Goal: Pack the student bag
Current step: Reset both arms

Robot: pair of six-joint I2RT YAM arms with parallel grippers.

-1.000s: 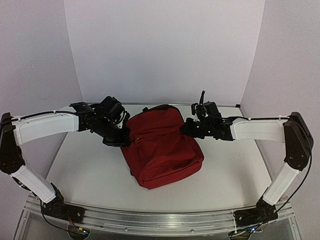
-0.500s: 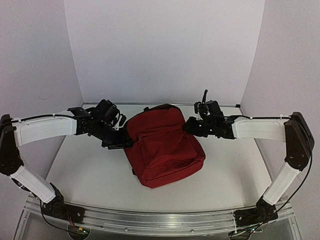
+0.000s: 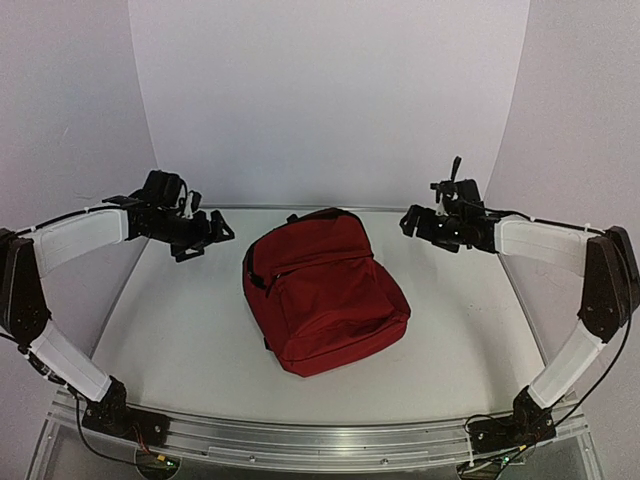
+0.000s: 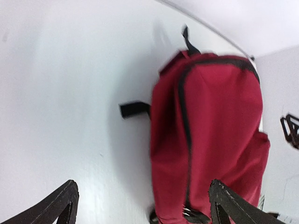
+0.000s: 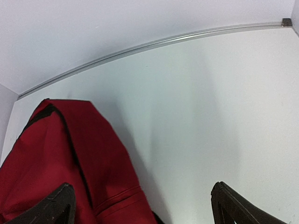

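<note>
The student bag (image 3: pixel 325 290) is a dark-red backpack lying flat in the middle of the white table, its zips closed and the front pocket facing up. My left gripper (image 3: pixel 207 238) hovers to the left of the bag's top, open and apart from it. My right gripper (image 3: pixel 412 226) hovers to the right of the top, also open and empty. In the left wrist view the student bag (image 4: pixel 219 116) lies ahead of the wide-apart left gripper (image 4: pixel 142 196), with a black strap (image 4: pixel 133 108) sticking out. In the right wrist view the student bag (image 5: pixel 56 149) fills the lower left beyond the right gripper (image 5: pixel 142 191).
White walls close in the table on three sides, with a metal strip (image 5: pixel 154 44) along the back edge. An aluminium rail (image 3: pixel 320 440) carries both arm bases at the near edge. The bag's black top loop (image 4: pixel 189 42) points to the back wall.
Both grippers were shut at the bag's upper sides. They have opened, let go and pulled away outward and upward. The bag has settled flat.
</note>
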